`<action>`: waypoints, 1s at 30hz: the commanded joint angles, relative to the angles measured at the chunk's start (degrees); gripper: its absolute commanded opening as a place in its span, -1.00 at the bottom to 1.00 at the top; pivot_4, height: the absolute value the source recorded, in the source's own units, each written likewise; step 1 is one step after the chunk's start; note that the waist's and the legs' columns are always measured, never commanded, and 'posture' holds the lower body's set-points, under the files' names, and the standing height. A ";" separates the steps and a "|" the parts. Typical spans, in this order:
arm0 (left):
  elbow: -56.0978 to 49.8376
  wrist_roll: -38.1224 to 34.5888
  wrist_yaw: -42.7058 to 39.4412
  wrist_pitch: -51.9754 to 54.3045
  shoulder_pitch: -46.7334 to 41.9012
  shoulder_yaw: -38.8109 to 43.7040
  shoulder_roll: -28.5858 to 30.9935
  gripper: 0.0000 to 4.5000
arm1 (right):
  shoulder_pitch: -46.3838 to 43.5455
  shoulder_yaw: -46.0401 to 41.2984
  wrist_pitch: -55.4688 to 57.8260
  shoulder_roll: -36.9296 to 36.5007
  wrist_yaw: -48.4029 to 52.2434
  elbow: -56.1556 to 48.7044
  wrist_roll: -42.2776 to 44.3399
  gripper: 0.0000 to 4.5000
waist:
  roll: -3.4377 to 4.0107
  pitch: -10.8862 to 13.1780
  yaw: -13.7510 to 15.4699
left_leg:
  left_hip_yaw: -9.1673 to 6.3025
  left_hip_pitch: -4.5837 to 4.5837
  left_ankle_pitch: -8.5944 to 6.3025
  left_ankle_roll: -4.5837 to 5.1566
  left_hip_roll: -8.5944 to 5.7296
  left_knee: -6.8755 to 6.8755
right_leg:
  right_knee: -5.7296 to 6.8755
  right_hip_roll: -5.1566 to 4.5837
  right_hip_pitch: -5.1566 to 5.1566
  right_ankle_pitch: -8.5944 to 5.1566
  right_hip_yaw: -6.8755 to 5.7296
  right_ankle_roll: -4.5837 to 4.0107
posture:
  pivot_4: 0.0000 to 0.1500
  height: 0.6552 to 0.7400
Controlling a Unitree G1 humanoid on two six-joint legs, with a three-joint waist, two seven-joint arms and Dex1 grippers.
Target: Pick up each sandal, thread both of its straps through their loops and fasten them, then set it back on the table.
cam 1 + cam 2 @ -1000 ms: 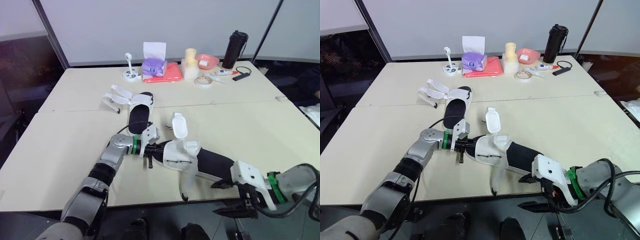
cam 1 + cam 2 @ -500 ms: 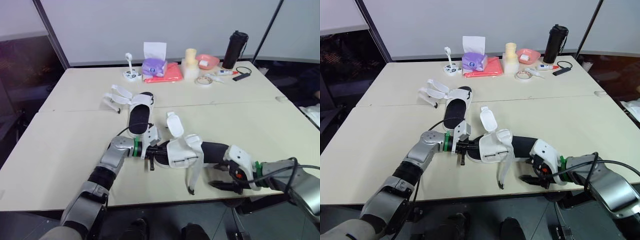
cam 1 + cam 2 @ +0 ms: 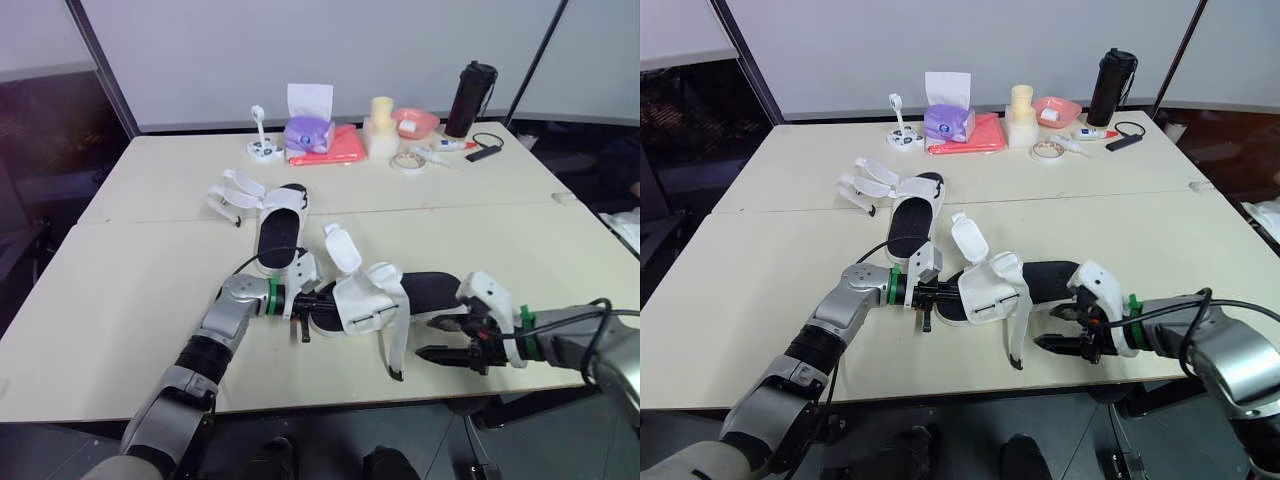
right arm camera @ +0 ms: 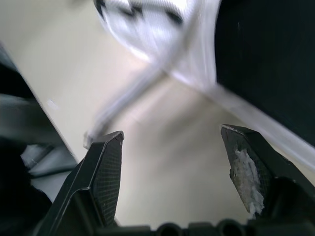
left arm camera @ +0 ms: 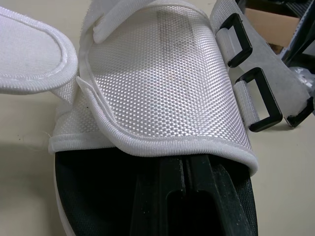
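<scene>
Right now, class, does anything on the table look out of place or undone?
Yes: the near sandal lies unfastened; its long strap trails loose toward the front edge of the table, and its other strap sticks up.

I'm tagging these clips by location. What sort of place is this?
Probably an office or lab meeting room used for robot trials: plain tables pushed together before pale wall panels, a tissue box and black flask at the far edge, and the left end effector reaching inside the near sandal.

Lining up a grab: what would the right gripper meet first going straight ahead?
Probably the loose white strap trailing from the near sandal, just ahead of the open right gripper; depth uncertain.
</scene>
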 commanded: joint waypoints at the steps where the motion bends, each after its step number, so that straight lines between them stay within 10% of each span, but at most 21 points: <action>1: 0.89 0.50 0.37 -0.17 -0.14 -0.44 -0.13 -1.00 | -1.42 -3.90 4.94 1.95 -1.55 -2.30 6.53 0.50 | 0.00 0.00 0.07 | -0.01 0.00 0.00 0.00 0.00 0.00 | 0.00 0.00 0.01 0.00 0.00 0.00 | 1.00 0.87; 19: 1.53 0.79 0.47 -1.23 -0.89 -0.58 -0.62 -1.00 | -2.87 0.44 13.88 12.98 -15.50 -3.42 11.55 0.50 | 0.00 0.00 0.26 | -0.02 0.00 0.00 0.00 -0.01 0.01 | 0.00 -0.01 0.00 0.00 0.00 0.00 | 1.00 0.87; 27: 1.41 0.84 0.69 -1.28 -0.73 -0.46 -0.70 -1.00 | -3.78 2.85 13.06 13.75 -16.87 -1.97 10.83 -0.97 | 0.00 0.00 0.20 | -0.02 0.00 0.00 0.00 -0.02 0.01 | 0.00 -0.01 0.00 0.00 0.00 0.00 | 1.00 0.87; 30: 1.02 0.83 0.76 -1.19 -0.45 -0.47 -0.63 -1.00 | -3.89 3.50 13.33 13.51 -17.35 -1.56 10.51 -0.97 | 0.00 0.00 0.18 | -0.02 0.00 0.00 0.00 -0.02 0.01 | 0.00 -0.01 0.00 0.00 0.00 0.00 | 1.00 0.87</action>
